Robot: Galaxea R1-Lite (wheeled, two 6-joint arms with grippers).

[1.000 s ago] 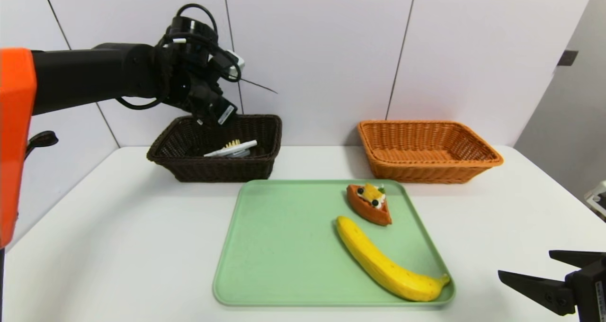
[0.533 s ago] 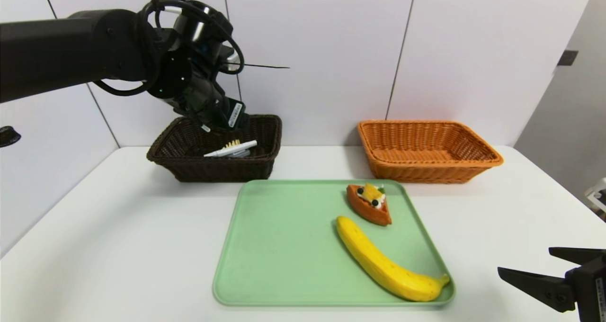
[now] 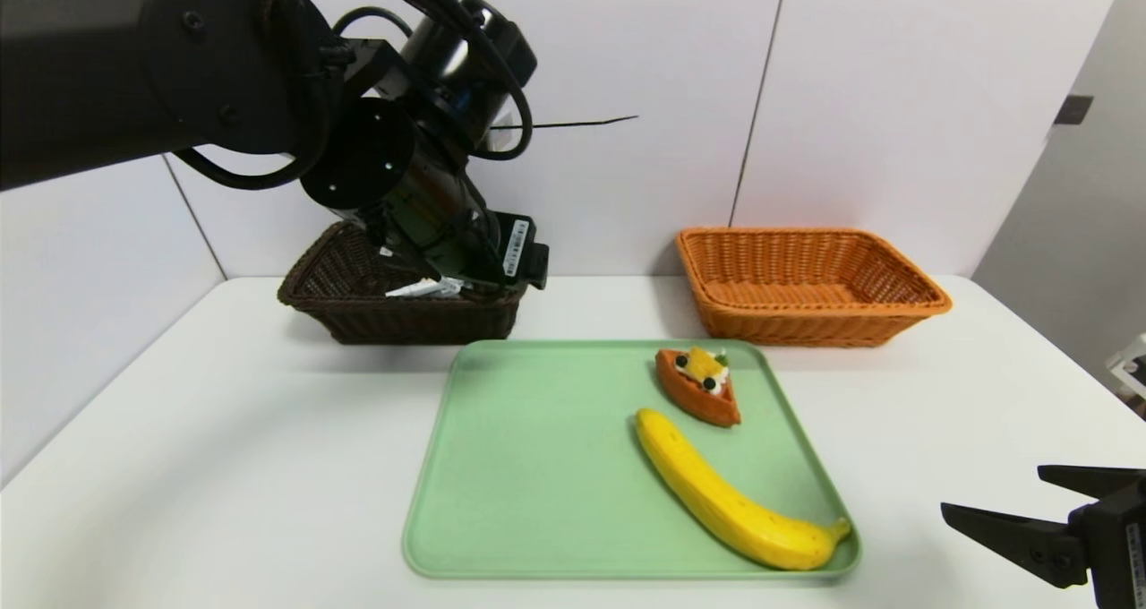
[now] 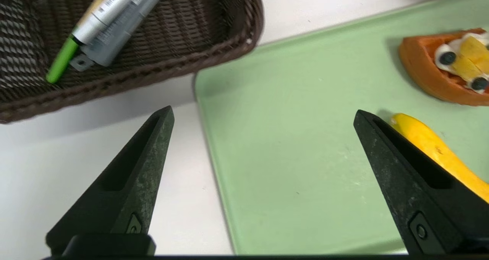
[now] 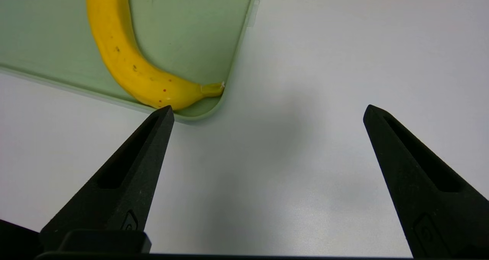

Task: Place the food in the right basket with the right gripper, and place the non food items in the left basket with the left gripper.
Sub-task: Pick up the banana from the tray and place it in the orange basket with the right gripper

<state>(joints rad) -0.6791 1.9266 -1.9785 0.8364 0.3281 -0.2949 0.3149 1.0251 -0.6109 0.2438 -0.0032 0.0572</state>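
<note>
From the head view, my left tool hung over the dark brown basket at the worktop's far-left side; the orange-tan basket stood far right. On the green tray lay the pastry wedge near its far-right corner and the banana toward its near-right corner.

My left wrist view showed that tool spread wide, holding nothing, with the marker, case and spork in the basket.

My right tool gaped empty beside the tray's near-right corner.

Bright, even overhead light. Soft shadows fall under the left basket and tray. Near the left gripper, the basket rim looks slightly motion-blurred. No glare.
</note>
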